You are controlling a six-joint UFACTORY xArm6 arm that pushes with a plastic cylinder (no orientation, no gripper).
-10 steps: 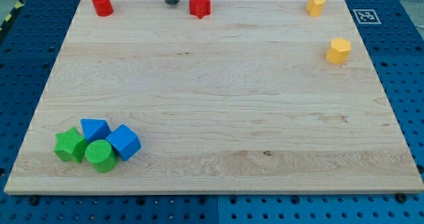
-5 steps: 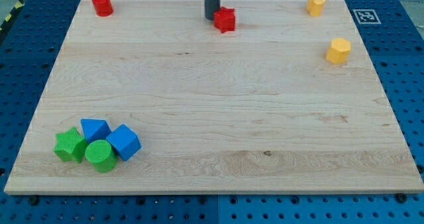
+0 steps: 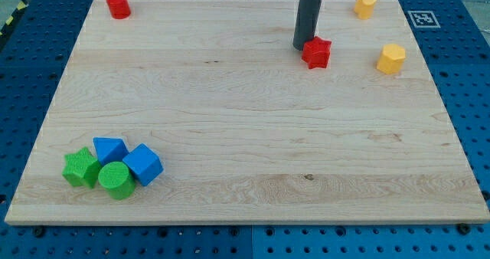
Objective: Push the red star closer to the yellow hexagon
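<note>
The red star [image 3: 316, 53] lies on the wooden board in the upper right part of the view. My tip [image 3: 302, 46] touches the star's upper left side. The yellow hexagon [image 3: 391, 59] sits near the board's right edge, to the right of the star with a gap between them. A second yellow block [image 3: 365, 4] sits at the top right corner.
A red cylinder [image 3: 118, 5] stands at the board's top left. A cluster at the bottom left holds a green star [image 3: 80, 168], a green cylinder [image 3: 116, 181], a blue triangular block [image 3: 109, 149] and a blue cube [image 3: 143, 165]. A marker tag [image 3: 422, 18] lies off the board at the right.
My tip has moved right and down the view, pushing the red star from the top edge toward the yellow hexagon. The other blocks have not moved.
</note>
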